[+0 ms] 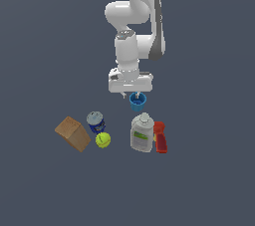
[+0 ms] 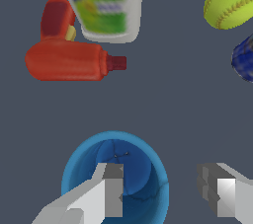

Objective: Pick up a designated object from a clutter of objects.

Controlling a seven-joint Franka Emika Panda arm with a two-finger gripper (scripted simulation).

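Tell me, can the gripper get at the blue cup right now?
Probably yes. The open gripper hangs right over the cup, one finger over its mouth, the other outside the rim; nothing blocks it.

Blue cup (image 2: 143,178), red item (image 2: 69,60) — yellow-green ball (image 2: 232,1).

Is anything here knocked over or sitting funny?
Yes. The red item lies on its side beside the white bottle, and the brown box sits tilted. The blue cup stands upright, with one finger of the open end effector over its mouth and the other outside the rim. Nothing looks spilled.
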